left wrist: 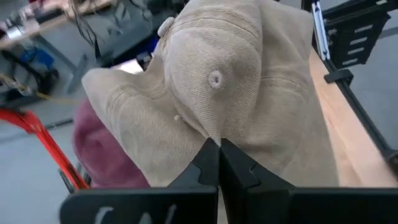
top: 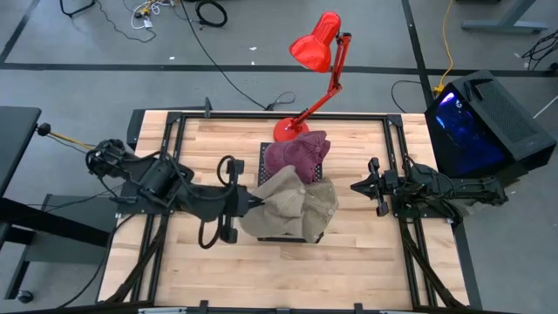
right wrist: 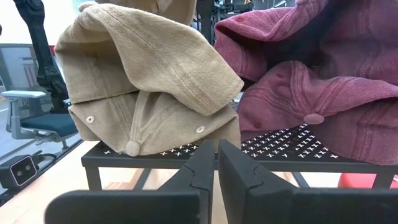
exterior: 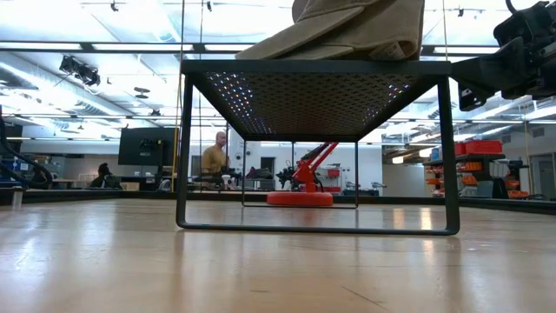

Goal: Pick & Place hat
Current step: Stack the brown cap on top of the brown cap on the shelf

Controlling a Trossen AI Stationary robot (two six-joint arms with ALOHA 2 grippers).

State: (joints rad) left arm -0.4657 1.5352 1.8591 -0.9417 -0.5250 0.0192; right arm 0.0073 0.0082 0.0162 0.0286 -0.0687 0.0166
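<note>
A tan corduroy hat [top: 292, 208] hangs above a black perforated stand [exterior: 313, 83], over another tan piece with snap buttons [right wrist: 134, 124]; whether that piece is a second hat, I cannot tell. A maroon hat [top: 297, 153] rests on the stand's far half, also seen as the maroon hat [right wrist: 311, 81]. My left gripper [top: 253, 202] is shut at the tan hat's left side. My right gripper [top: 356, 187] hovers shut to the right of the stand, level with its top, touching nothing. My left gripper [left wrist: 219, 148] is shut on the tan hat's crown cloth [left wrist: 214, 127], a little below the top button [left wrist: 215, 79], pinched at the fingertips. The fingers come slanting down from the table's left. The hat hangs above the stand; how many layers are held does not show.
A red desk lamp [top: 318, 52] stands at the table's far edge behind the stand, its base [exterior: 300, 198] visible under the stand. Bare wood [top: 288, 270] lies near the table's front. A black box with blue light [top: 479, 122] sits beyond the right edge. People sit far behind.
</note>
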